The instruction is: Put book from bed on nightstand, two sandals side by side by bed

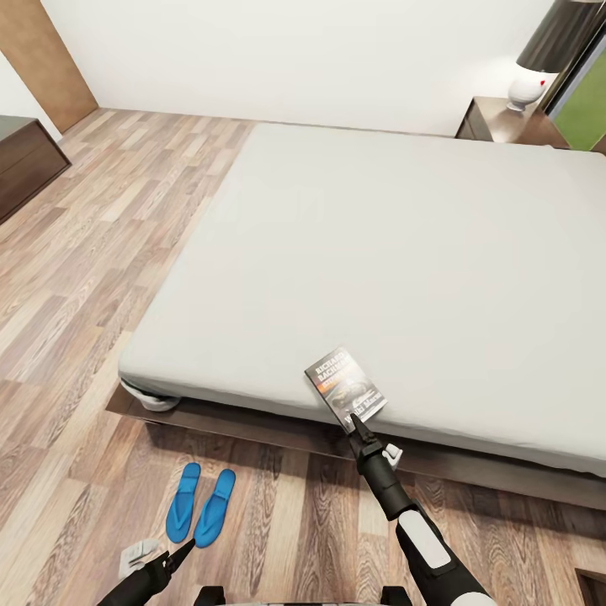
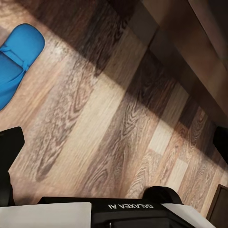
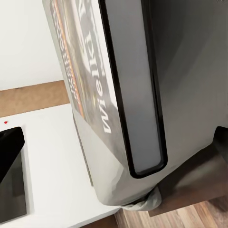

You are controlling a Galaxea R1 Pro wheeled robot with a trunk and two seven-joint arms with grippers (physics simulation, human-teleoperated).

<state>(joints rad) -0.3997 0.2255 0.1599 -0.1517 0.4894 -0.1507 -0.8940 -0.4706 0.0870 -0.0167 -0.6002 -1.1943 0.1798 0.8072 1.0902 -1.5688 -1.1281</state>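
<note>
- Your right gripper (image 1: 360,418) has its fingertips at the near edge of the book (image 1: 346,385); the fingers are not clamped on it yet, as the right wrist view shows the book between the widely spread fingers, with a gap on each side
- The book lies flat on the bed (image 1: 404,244), close to the mattress's near edge and just beyond your right gripper
- So the step in hand looks like the book pickup; the sandals (image 1: 200,502) seem done, lying side by side on the floor (image 1: 101,252) next to the bed, just ahead of your left gripper (image 1: 187,545)
- Your left gripper hangs low over the planks; the left wrist view shows a finger at either margin, so it looks spread wide and empty, with one sandal (image 2: 16,61) off to one side
- Next you need a firm hold, then a lift clear of the mattress
- The nightstand (image 1: 505,122) with its lamp (image 1: 547,50) stands far beyond your right gripper, past the bed's far corner, so I judge the base must drive round
- Open floor lies wide to the left of the bed; mind the bed frame's low edge just under your right wrist, and set the book on the bare top beside the lamp
</note>
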